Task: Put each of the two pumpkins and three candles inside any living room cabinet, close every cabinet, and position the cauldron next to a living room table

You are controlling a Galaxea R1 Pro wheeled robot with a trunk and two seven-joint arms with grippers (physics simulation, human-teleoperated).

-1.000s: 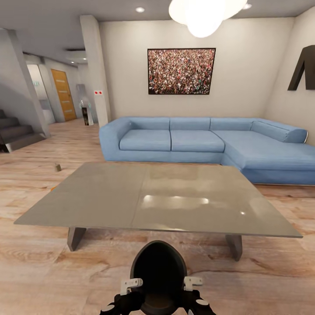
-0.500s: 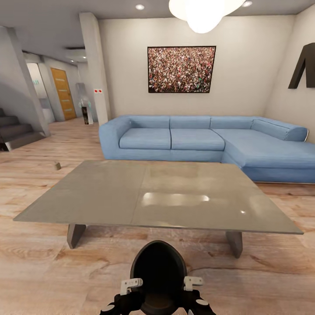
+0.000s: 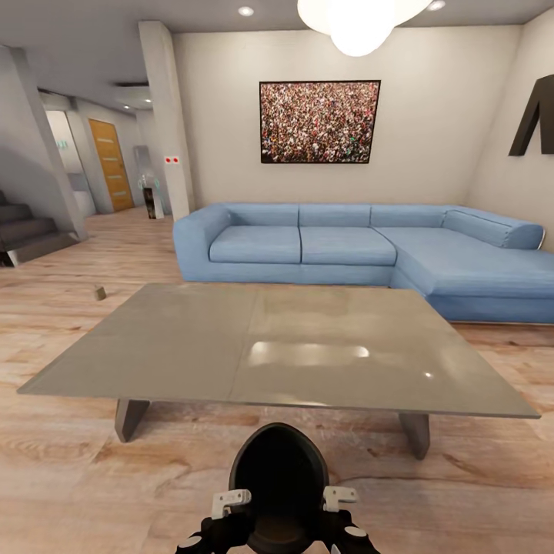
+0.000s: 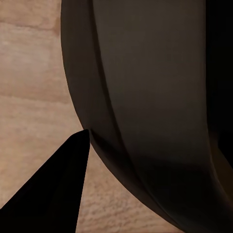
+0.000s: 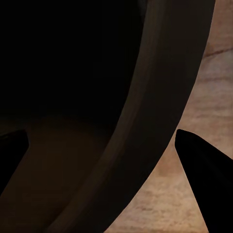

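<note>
Between both grippers, the cauldron (image 3: 278,485) sits gripped: left gripper (image 3: 231,502) and right gripper (image 3: 339,497) each straddle its rim. Table (image 3: 192,362) stands just ahead. Step: cauldron placement. Next: lower beside table, release.

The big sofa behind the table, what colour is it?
The sofa is light blue all over, seen best in the head view.

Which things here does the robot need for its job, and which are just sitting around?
For the job:
cauldron, the black pot right in front of the robot
grey table, to set the pot beside

Just sitting around:
blue sofa
picture on the wall
ceiling lamp
stairs
small thing on the floor, too tiny to name
</note>
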